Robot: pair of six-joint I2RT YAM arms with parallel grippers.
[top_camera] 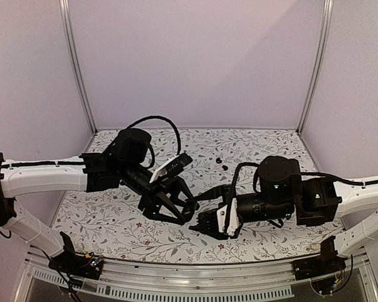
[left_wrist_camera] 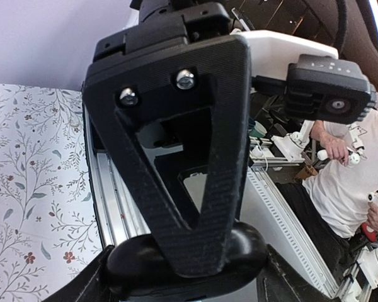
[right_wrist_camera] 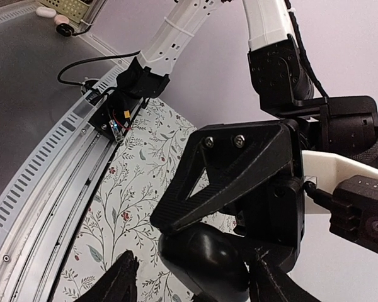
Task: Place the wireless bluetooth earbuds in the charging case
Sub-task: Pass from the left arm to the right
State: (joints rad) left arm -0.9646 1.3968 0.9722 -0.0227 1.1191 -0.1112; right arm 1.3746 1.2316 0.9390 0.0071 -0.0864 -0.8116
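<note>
The black oval charging case (left_wrist_camera: pixel 145 264) sits closed between my left gripper's (left_wrist_camera: pixel 189 286) fingers, which touch its two ends. It also shows in the right wrist view (right_wrist_camera: pixel 214 251). My right gripper (right_wrist_camera: pixel 192 283) is spread around the case: one finger lies against it and floral cloth shows between the case and the other. The two grippers meet high over the table's front middle, left (top_camera: pixel 184 209) and right (top_camera: pixel 205 220). Two tiny black earbuds (top_camera: pixel 218 161) (top_camera: pixel 225 168) lie loose on the cloth behind them.
The floral cloth (top_camera: pixel 252 148) covers the table. A metal rail (top_camera: pixel 195 286) runs along the near edge. White walls close the back and sides. The right arm's cable (top_camera: pixel 239 170) loops above the cloth close to the earbuds.
</note>
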